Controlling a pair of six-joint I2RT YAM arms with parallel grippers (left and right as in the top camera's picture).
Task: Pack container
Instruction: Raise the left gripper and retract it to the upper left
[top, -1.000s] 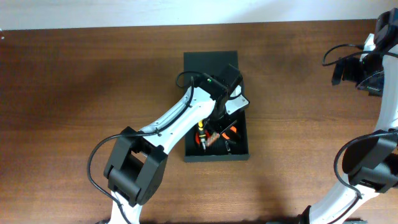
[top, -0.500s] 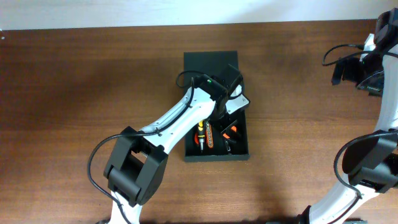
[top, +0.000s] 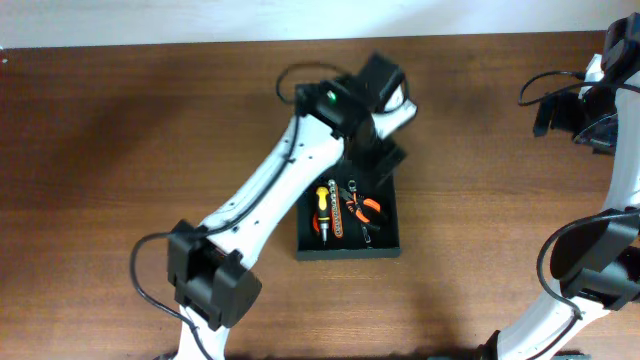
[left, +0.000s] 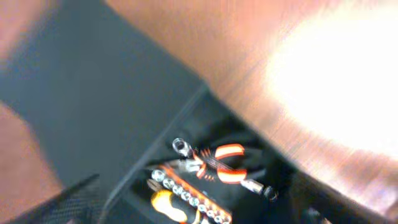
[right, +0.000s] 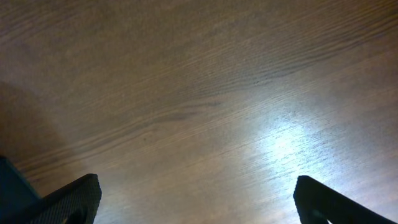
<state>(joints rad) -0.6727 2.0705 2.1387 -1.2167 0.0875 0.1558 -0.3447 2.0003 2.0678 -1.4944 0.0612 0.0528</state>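
Since tools (top: 345, 212) already lie in the container (top: 350, 252), mid-tabletop toward the far edge, only the lid (left: 93, 93) looks left. So the left gripper (top: 383, 158) hangs released above it, right gripper (right: 196, 199) splayed and empty too. Next: hook the lid's edge, fold it shut.

Robotics lab; two robot arms (top: 285, 180) stand at a wooden table (top: 100, 150).

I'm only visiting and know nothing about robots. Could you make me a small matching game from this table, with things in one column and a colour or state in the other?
Things:
1. screwdriver
2. pliers
3. container
4. right gripper

Colour or state:
A. open, above the table
B. black
C. yellow handle
D. orange grips

Pairs: 1-C, 2-D, 3-B, 4-A
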